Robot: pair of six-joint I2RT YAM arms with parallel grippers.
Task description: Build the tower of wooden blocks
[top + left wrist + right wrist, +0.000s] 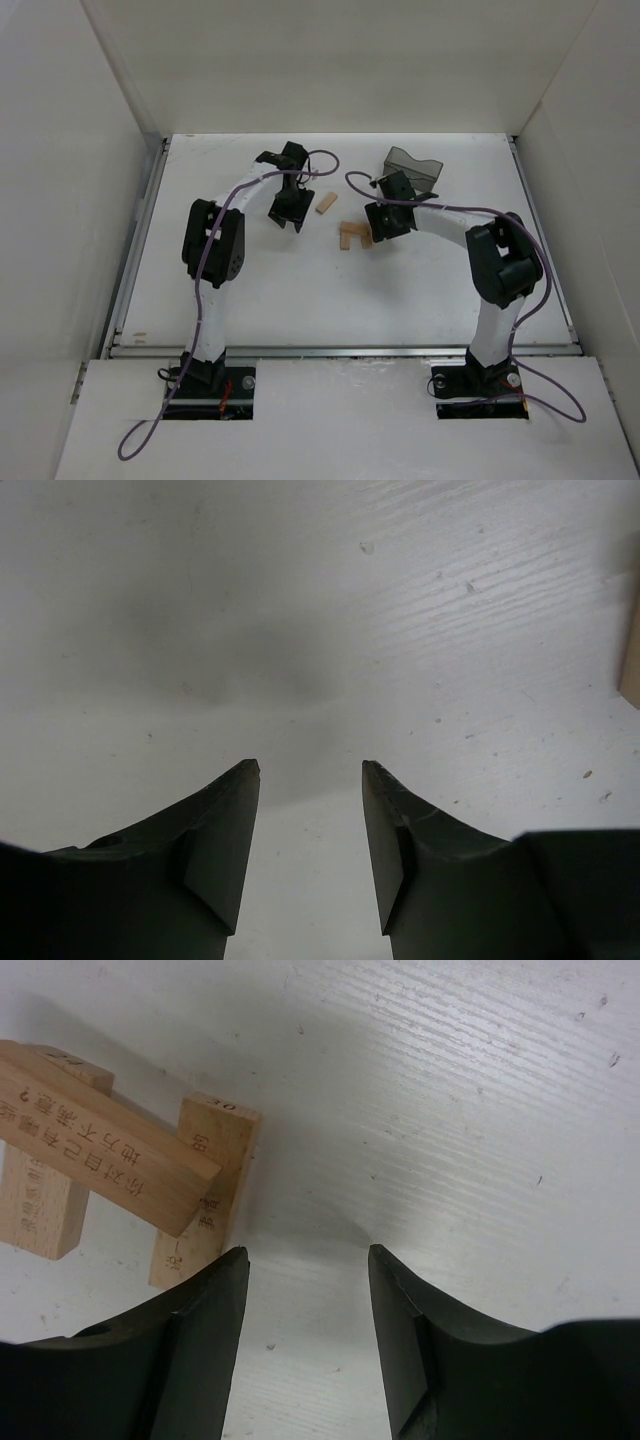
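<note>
The tower (353, 236) is a low stack at mid-table: two tan wood bars lying side by side with one bar crosswise on top. In the right wrist view the tower (110, 1170) lies up and to the left of my fingers, its bars printed with characters. One loose wood block (326, 203) lies apart from the stack, to its upper left; its edge shows in the left wrist view (630, 665). My left gripper (291, 220) (310, 766) is open and empty over bare table, left of the loose block. My right gripper (384, 234) (308, 1250) is open and empty, just right of the tower.
A dark translucent grey bin (413, 167) stands at the back right, behind the right arm. White walls enclose the table (270, 290) on three sides. A metal rail (340, 350) runs along the near edge.
</note>
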